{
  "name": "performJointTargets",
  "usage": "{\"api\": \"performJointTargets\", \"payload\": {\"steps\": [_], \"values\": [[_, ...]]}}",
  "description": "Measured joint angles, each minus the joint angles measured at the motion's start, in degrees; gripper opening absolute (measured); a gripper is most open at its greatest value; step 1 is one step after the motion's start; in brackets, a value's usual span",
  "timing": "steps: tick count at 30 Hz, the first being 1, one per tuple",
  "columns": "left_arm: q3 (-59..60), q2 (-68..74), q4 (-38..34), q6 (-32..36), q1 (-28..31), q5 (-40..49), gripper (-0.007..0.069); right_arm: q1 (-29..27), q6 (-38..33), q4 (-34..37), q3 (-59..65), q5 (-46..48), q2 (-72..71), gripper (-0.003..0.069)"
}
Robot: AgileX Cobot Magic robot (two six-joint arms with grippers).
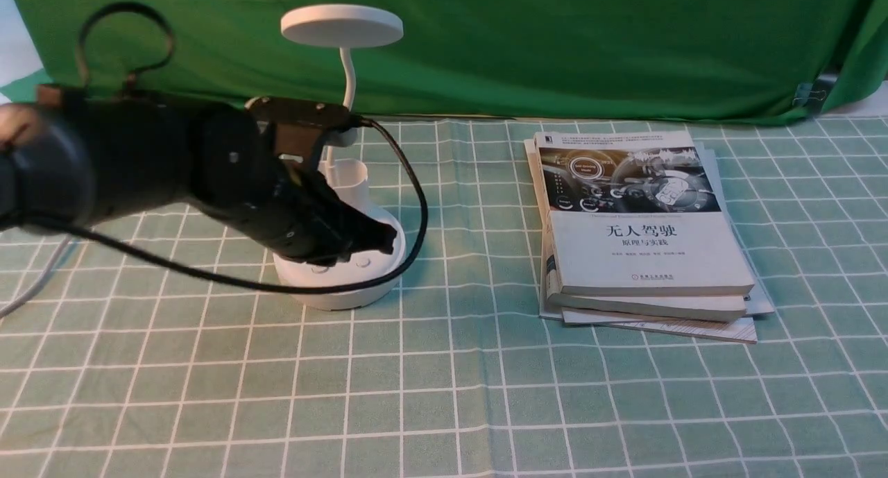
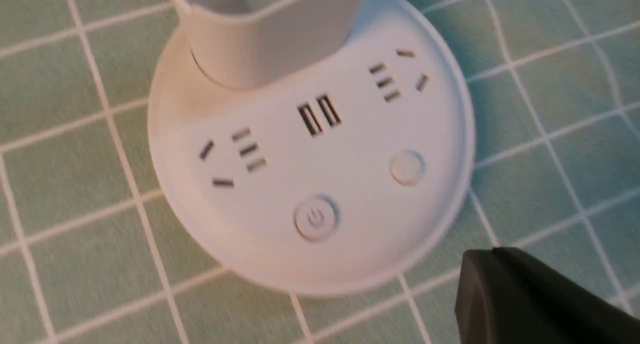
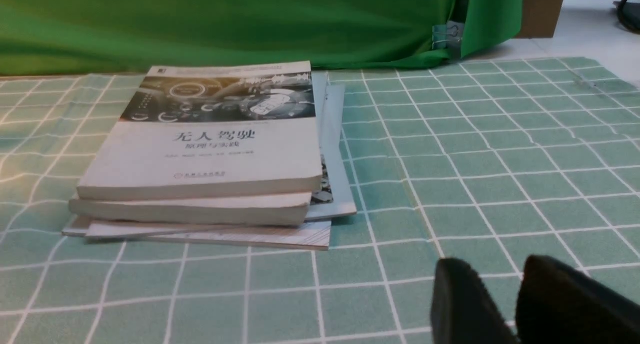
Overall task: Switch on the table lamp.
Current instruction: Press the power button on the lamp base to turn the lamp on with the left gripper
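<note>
left gripper [image 1: 378, 239] hangs low over the round base [image 2: 310, 184] of the table lamp [image 1: 341, 26], its dark tip above the base's near part; whether it touches the plastic is unclear. both black fingers show in the left wrist view, shut together. from those fingers, the power button [image 2: 316, 217] lies near, a plain second button [image 2: 407, 167] closer still. right gripper [image 3: 500, 269] sits well apart, near a stack of books [image 3: 200, 149], jaws a narrow gap apart, holding nothing.
</note>
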Motion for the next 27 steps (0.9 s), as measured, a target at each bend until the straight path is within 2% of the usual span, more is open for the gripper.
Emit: {"api": "performJointTargets", "payload": {"steps": [6, 13, 27], "values": [[-8.7, 8.7, 3.2, -2.1, -0.3, 3.4, -0.0001, 0.0, 0.0, 0.0, 0.0, -0.1, 0.0, 0.0238], [-9.4, 10.7, 0.6, -2.6, -0.3, 3.3, -0.0001, 0.0, 0.0, 0.0, 0.0, -0.1, 0.0, 0.0238], [-9.6, 12.3, 0.5, -1.9, -0.3, 3.7, -0.0001, 0.0, 0.0, 0.0, 0.0, -0.1, 0.0, 0.0239]]}}
